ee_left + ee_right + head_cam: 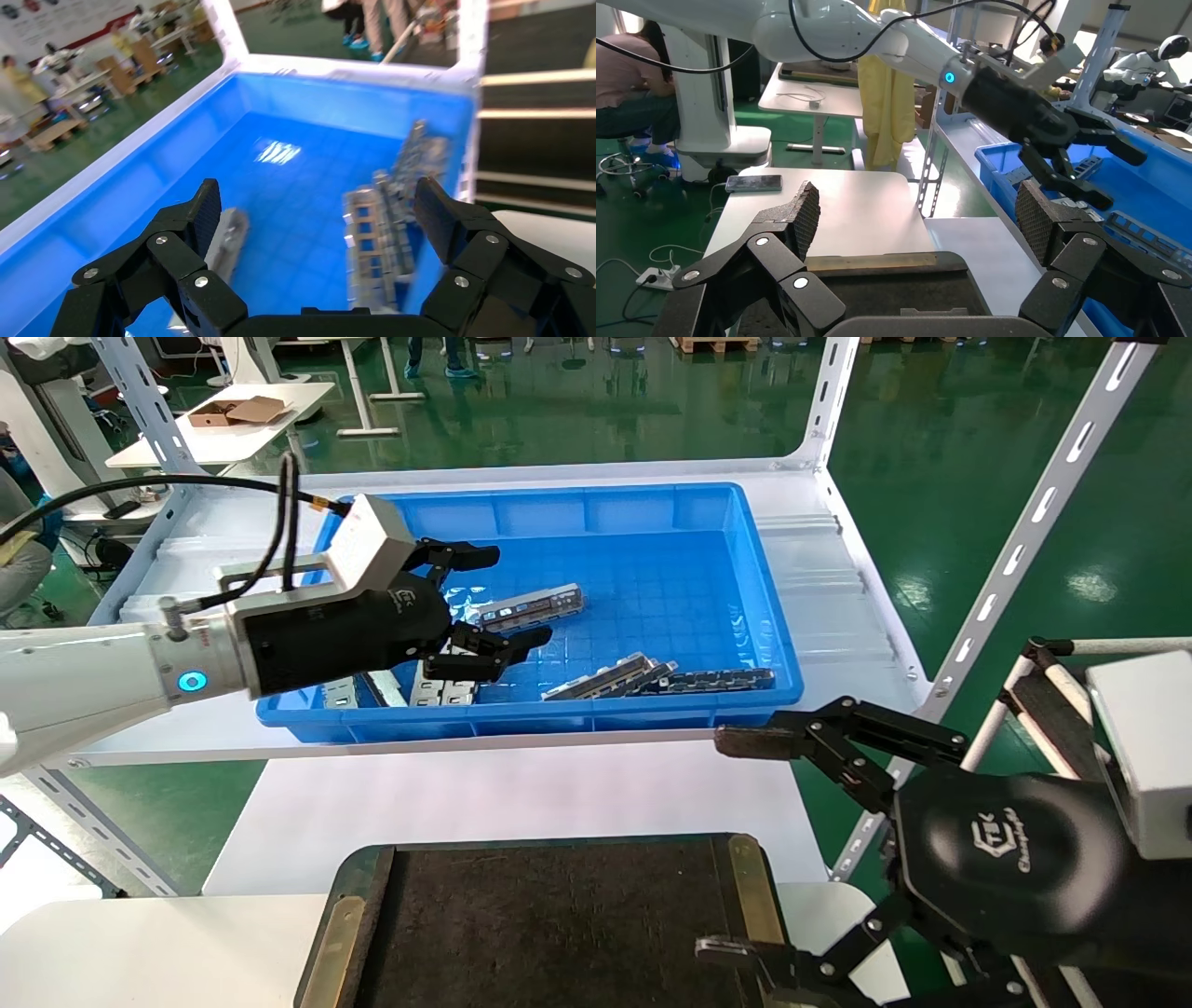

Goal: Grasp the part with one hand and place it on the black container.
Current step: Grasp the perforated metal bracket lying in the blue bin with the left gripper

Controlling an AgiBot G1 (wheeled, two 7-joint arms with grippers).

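Observation:
Several silver-grey parts lie in the blue bin (708, 570). One part (533, 606) lies alone near the bin's middle; in the left wrist view it (230, 237) shows beside one finger. More parts (376, 239) lie along the bin's near wall (605, 678). My left gripper (504, 599) hangs open and empty inside the bin, just over the lone part, and also shows in its wrist view (320, 210). The black container (559, 924) lies at the table's far edge with nothing on it. My right gripper (736, 845) is open and empty beside the container's right edge, and shows in its wrist view (916, 217).
A darker strip (719, 680) lies at the bin's near right corner. White slotted rack posts (1024, 542) stand around the bin's shelf. A white lower shelf lies between the bin and the container. The right wrist view shows the container (891, 281) and my left gripper (1081, 168).

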